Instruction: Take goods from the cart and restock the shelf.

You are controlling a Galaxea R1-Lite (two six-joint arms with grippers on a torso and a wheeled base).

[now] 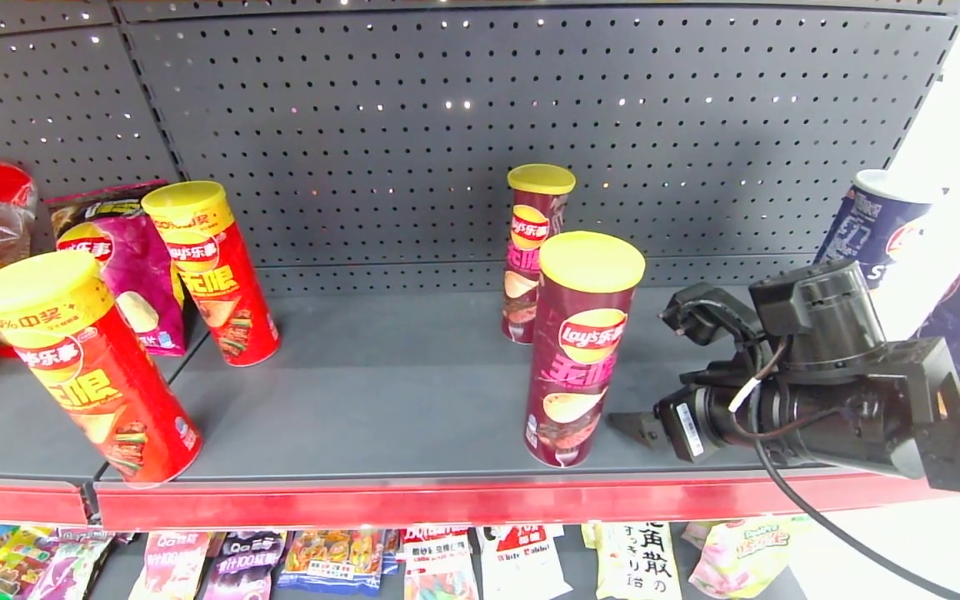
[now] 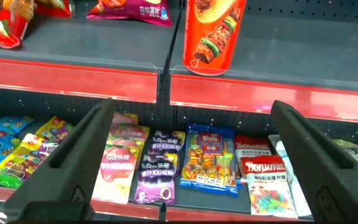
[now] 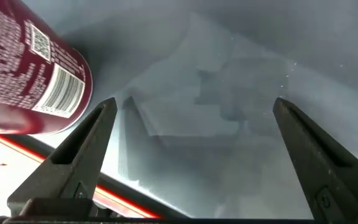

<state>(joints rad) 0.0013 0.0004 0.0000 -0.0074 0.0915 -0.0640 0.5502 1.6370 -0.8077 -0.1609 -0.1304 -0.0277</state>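
A maroon chip can with a yellow lid stands upright near the front edge of the grey shelf. A second maroon can stands behind it by the back wall. My right gripper hangs just to the right of the front can, open and holding nothing, its fingers apart from the can. In the right wrist view the gripper has both fingers spread over the shelf floor, with the maroon can off to one side. My left gripper is open and empty, below the shelf's red front edge.
Two red chip cans lean at the left beside a purple bag. Dark blue cans stand at the far right. Bare shelf floor lies between the red and maroon cans. Several candy bags fill the lower shelf.
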